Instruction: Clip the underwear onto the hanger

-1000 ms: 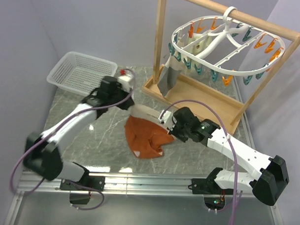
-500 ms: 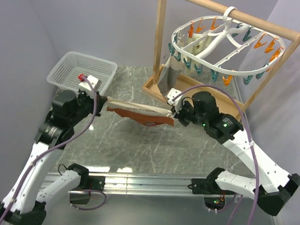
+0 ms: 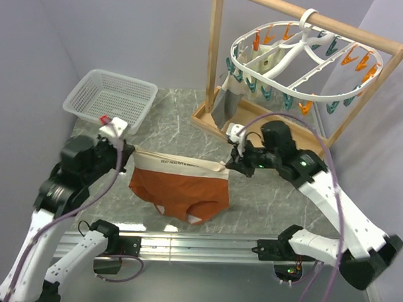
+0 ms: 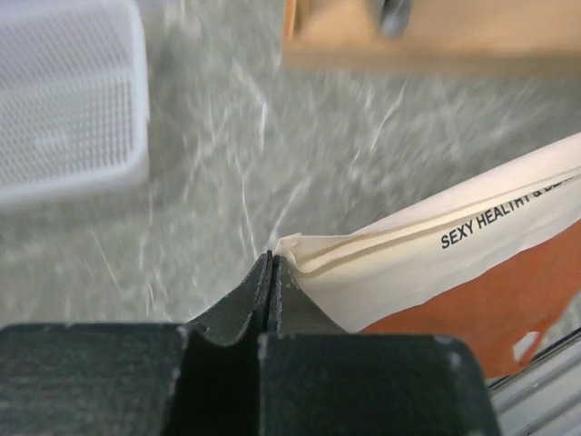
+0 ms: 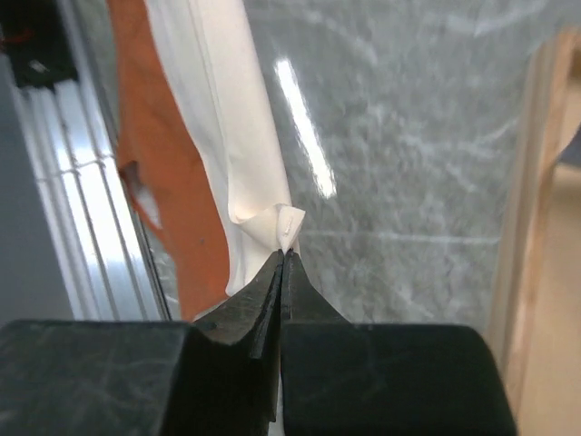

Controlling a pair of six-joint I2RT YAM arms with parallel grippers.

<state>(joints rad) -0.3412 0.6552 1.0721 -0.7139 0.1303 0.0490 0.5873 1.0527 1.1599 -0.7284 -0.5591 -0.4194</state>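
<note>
The rust-orange underwear (image 3: 180, 190) with its cream waistband (image 3: 178, 165) hangs stretched in the air between both arms above the marble table. My left gripper (image 3: 130, 150) is shut on the waistband's left end (image 4: 290, 257). At the other end, my right gripper (image 3: 227, 166) is shut on the waistband's corner (image 5: 283, 227). The orange cloth (image 5: 154, 173) droops below the band. The white oval hanger (image 3: 304, 62) with orange and teal clothespins hangs by its hook from the wooden rod, up and to the right of the right gripper.
A wooden frame (image 3: 215, 52) with a base tray (image 3: 268, 130) stands at the back right. A grey cloth (image 3: 223, 105) and a cream cloth (image 3: 267, 60) hang from the hanger's pins. A white mesh basket (image 3: 110, 98) sits at the back left.
The underwear was already held up between both grippers; both arms lifted it and pulled apart, so it now hangs spread flat by its waistband. The left arm swung back towards the left.
</note>
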